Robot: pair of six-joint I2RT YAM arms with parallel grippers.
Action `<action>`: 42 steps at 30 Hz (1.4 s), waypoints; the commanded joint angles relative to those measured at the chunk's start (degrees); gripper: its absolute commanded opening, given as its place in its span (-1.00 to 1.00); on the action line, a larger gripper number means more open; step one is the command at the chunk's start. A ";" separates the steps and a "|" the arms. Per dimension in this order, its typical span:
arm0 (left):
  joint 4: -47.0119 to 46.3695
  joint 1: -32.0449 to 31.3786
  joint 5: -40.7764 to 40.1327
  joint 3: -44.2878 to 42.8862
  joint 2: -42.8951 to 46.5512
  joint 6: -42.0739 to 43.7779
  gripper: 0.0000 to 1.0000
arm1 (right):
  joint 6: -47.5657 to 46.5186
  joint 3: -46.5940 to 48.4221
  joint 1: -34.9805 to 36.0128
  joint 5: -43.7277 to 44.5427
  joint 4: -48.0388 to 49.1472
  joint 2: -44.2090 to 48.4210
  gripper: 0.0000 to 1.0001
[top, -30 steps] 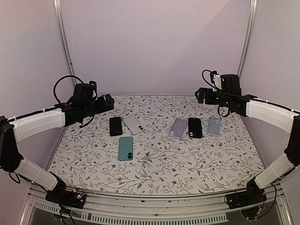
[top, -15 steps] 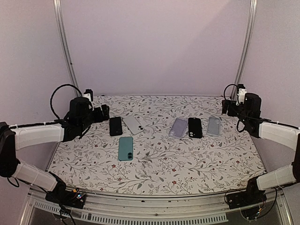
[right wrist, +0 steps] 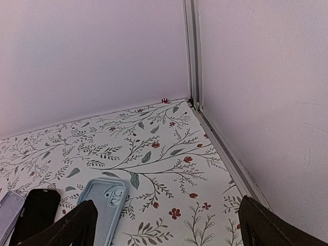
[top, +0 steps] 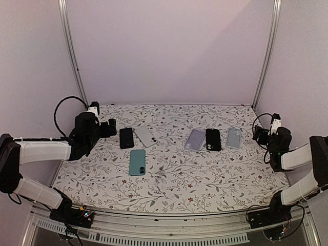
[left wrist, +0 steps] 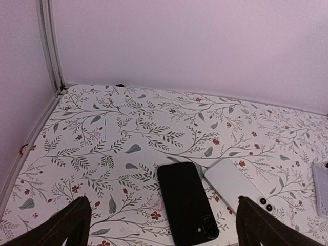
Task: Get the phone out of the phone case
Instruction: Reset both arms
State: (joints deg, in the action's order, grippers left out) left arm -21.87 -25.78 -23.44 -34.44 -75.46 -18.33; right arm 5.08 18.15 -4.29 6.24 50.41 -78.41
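Spreading across the scene is a flowered table (top: 169, 179), with the left arm (top: 43, 151) lying low along its left edge and the right arm (top: 300, 156) folded at its right edge. The left gripper (top: 110, 126) hangs released, fingers wide apart, just beside a black phone (top: 126, 138). The right gripper (top: 258, 134) is likewise spread, near a pale blue case (top: 233, 137). A teal phone (top: 137, 162) lies flat nearer the front, apart from both grippers; whether a case wraps it cannot be told. A white phone (top: 145, 137), a lilac case (top: 195, 139) and a black case (top: 213, 139) lie in the row between.

Floral table (top: 205, 179); phones (top: 137, 162), cases (top: 233, 137).
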 commanded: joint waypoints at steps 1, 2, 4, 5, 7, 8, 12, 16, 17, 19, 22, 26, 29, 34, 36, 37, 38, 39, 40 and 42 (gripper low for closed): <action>-4.81 1.70 -5.04 2.36 -0.91 3.88 0.99 | -0.32 -4.99 0.05 -2.60 19.30 -3.05 0.98; -6.15 2.04 -5.61 2.99 -0.96 4.83 0.99 | -0.33 -6.95 0.03 -2.63 23.35 -4.16 0.98; -8.31 2.95 -7.69 4.12 -1.18 5.23 0.99 | -0.71 -8.08 0.11 -3.21 28.90 -7.32 0.98; -7.62 3.98 -7.84 4.05 -1.11 4.06 0.99 | -0.96 -7.37 0.23 -3.81 28.59 -8.51 0.98; -8.29 5.95 -6.90 4.22 -1.03 2.69 0.99 | -2.19 -5.47 1.06 -3.95 25.36 -9.34 0.98; -8.61 6.63 -6.93 4.20 -0.96 2.68 0.99 | -2.69 -4.98 1.68 -3.53 24.78 -9.53 0.98; -9.65 7.19 -12.31 4.44 -1.05 6.85 0.99 | -4.29 -4.32 3.37 -0.57 23.99 -9.91 0.98; -14.07 9.57 -16.12 7.70 1.25 10.71 0.99 | -4.47 -4.39 3.50 -0.61 23.94 -9.92 0.98; -15.93 10.41 -15.94 8.82 1.83 11.57 0.99 | -4.47 -4.35 3.50 -0.62 23.94 -9.92 0.98; -22.74 12.16 -15.23 12.34 1.72 13.79 0.99 | -4.47 -4.30 3.48 -0.69 23.94 -9.93 0.98; -30.79 14.67 -14.28 16.24 -0.37 14.24 0.99 | -4.47 -4.29 3.50 -0.75 23.86 -9.92 0.98; -42.01 15.78 -14.07 19.15 -5.19 17.40 0.99 | -4.47 -4.30 3.50 -0.71 23.86 -9.99 0.98; -48.95 16.76 -10.42 20.42 -7.32 19.14 0.99 | -4.46 -4.32 3.50 -0.71 23.85 -10.00 0.98; -51.70 18.39 -2.75 20.96 -10.54 19.66 0.99 | -4.45 -4.34 3.50 -0.76 23.85 -10.01 0.98; -57.96 18.88 -0.51 22.61 -12.36 21.58 0.99 | -4.47 -4.25 3.50 -0.81 23.85 -9.94 0.98; -57.57 18.96 0.33 22.81 -11.94 21.49 0.99 | -4.47 -4.25 3.50 -0.86 23.85 -9.99 0.98; -56.17 19.16 1.77 23.02 -11.32 20.68 0.99 | -4.47 -4.20 3.50 -0.80 23.81 -10.00 0.98; -57.14 19.67 3.98 23.64 -11.81 20.74 0.99 | -4.47 -4.19 3.48 -0.86 23.81 -10.01 0.98; -60.35 19.84 5.79 24.34 -13.89 22.02 0.99 | -4.47 -4.19 3.48 -0.84 23.77 -10.01 0.98; -64.18 19.52 8.34 24.67 -15.63 24.12 0.99 | -4.42 -4.26 3.50 -0.86 23.80 -10.01 0.98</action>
State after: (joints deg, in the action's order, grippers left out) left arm -77.45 -6.90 -22.98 -11.16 -88.01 2.17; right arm 0.99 13.13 -1.08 4.49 72.51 -87.64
